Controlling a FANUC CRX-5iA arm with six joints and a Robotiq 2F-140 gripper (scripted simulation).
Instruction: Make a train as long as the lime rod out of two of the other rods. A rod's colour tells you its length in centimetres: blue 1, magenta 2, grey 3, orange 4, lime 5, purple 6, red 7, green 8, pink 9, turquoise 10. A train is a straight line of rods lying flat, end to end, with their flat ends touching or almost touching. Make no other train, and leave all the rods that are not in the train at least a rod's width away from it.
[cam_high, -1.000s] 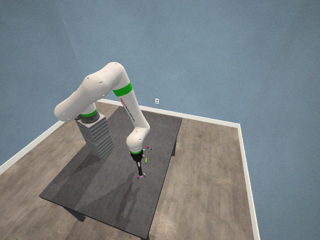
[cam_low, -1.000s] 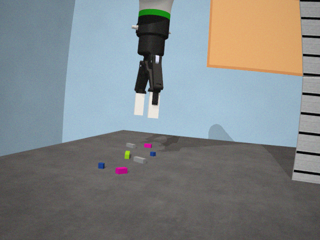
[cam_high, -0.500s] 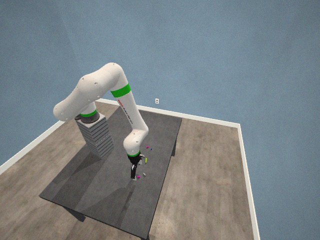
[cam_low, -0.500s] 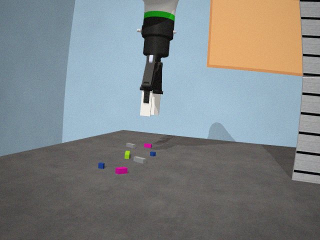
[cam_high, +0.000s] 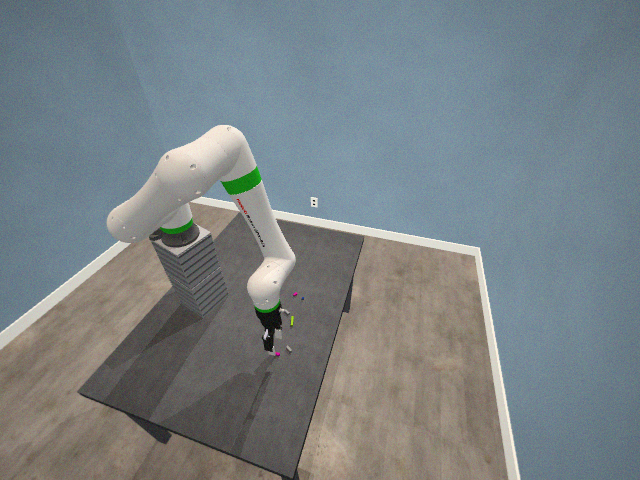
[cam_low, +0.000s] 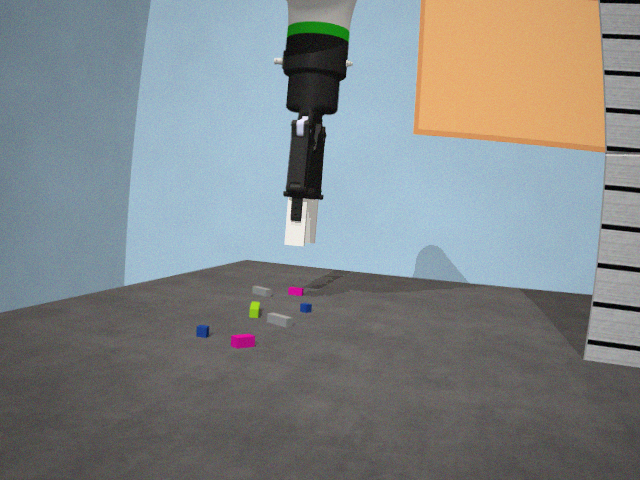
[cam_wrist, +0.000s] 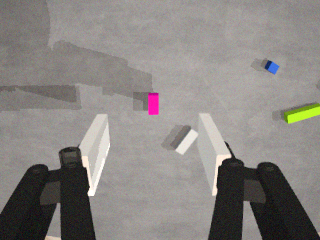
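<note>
My gripper (cam_high: 269, 348) (cam_low: 300, 240) (cam_wrist: 153, 130) hangs well above the dark mat (cam_high: 206, 392) (cam_low: 413, 387) (cam_wrist: 200, 14), fingers partly apart with nothing between them. In the wrist view a magenta rod (cam_wrist: 154, 103) lies ahead of the fingers and a grey rod (cam_wrist: 187, 142) lies slanted below them, near the right finger. These two also show in the top view, the magenta rod (cam_high: 277, 353) and the grey rod (cam_high: 288, 349), and at the back in the exterior view, the magenta rod (cam_low: 295, 290) and the grey rod (cam_low: 262, 290). The lime rod (cam_high: 292, 320) (cam_low: 254, 308) (cam_wrist: 302, 114) lies off to the side.
A second grey rod (cam_low: 279, 319), a second magenta rod (cam_low: 242, 340) (cam_high: 295, 293) and two blue rods (cam_low: 305, 307) (cam_low: 202, 330) lie scattered apart; one blue rod (cam_wrist: 271, 67) shows in the wrist view. The arm's ribbed pedestal (cam_high: 193, 273) stands at the mat's back left.
</note>
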